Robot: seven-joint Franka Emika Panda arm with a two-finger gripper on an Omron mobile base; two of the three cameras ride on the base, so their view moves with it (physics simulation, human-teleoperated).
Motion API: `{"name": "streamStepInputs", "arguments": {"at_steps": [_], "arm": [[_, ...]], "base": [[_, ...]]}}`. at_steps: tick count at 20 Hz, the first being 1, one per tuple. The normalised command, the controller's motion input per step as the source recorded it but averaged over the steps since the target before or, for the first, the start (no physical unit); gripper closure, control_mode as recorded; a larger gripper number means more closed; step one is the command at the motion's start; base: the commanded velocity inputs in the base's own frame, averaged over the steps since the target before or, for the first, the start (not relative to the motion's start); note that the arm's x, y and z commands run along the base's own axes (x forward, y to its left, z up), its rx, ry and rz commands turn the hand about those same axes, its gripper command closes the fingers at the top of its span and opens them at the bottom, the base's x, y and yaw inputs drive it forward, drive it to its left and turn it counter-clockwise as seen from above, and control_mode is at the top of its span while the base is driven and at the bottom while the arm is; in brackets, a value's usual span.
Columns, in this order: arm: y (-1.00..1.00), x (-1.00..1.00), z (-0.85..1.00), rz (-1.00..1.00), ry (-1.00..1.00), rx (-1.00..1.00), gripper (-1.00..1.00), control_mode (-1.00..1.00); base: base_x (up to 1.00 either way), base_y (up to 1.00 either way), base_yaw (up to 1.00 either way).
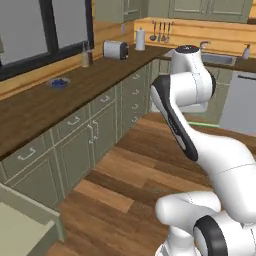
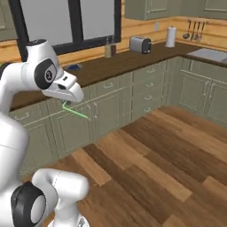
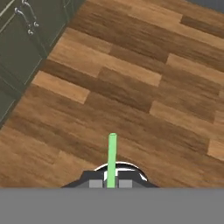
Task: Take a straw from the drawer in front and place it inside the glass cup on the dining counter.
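Observation:
My gripper point(image 3: 111, 183) is shut on the straw point(image 3: 112, 158), a thin light-green stick that juts forward from between the two dark fingertips, high above the wood floor. From the right base the straw point(image 2: 76, 112) slants out below my hand point(image 2: 66, 91). From the left base a short green piece of the straw point(image 1: 203, 124) peeks out beside my arm. The drawer point(image 1: 22, 225) stands pulled open at the lower left, its pale green inside showing. The glass cup and the dining counter are out of view.
A dark wall counter point(image 1: 75, 85) over sage cabinets runs along the left, carrying a toaster point(image 1: 115, 49), a blue dish point(image 1: 58, 82) and a paper towel roll point(image 1: 140, 39). A sink point(image 1: 218, 59) sits at the back. Wide plank floor point(image 2: 168, 150) lies open ahead.

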Motion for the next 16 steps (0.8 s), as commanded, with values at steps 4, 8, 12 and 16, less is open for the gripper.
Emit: {"name": "streamStepInputs", "arguments": {"at_steps": [4,8,12,16], "arm": [[0.00,0.00,0.00,0.00,0.00,0.00,1.00,1.00],[0.00,0.00,0.00,0.00,0.00,0.00,1.00,1.00],[0.00,0.00,0.00,0.00,0.00,0.00,1.00,1.00],[0.00,0.00,0.00,0.00,0.00,0.00,1.00,1.00]], "base": [[0.00,-0.41,-0.85],[0.00,-0.54,-0.83],[0.00,-0.71,-0.80],[0.11,-0.89,-0.61]]}}
